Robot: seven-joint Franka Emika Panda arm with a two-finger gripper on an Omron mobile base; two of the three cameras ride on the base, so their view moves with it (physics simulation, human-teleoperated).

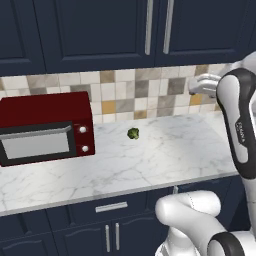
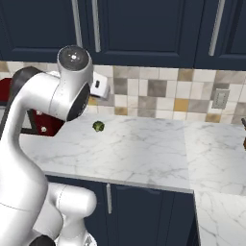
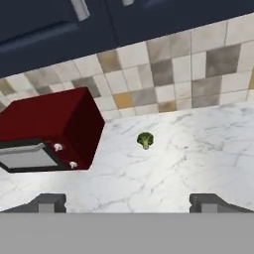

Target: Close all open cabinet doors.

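Tool is hanging open above the countertop, fingertips spread wide apart, gripping nothing. Going left to right in the hand view: red microwave is sitting on the marble by the tiled backsplash, door with grey window facing front; a small broccoli floret is lying just beside it, apart. Navy cabinet doors are hanging above the backsplash, silver bar handles side by side, looking flush in both base views.
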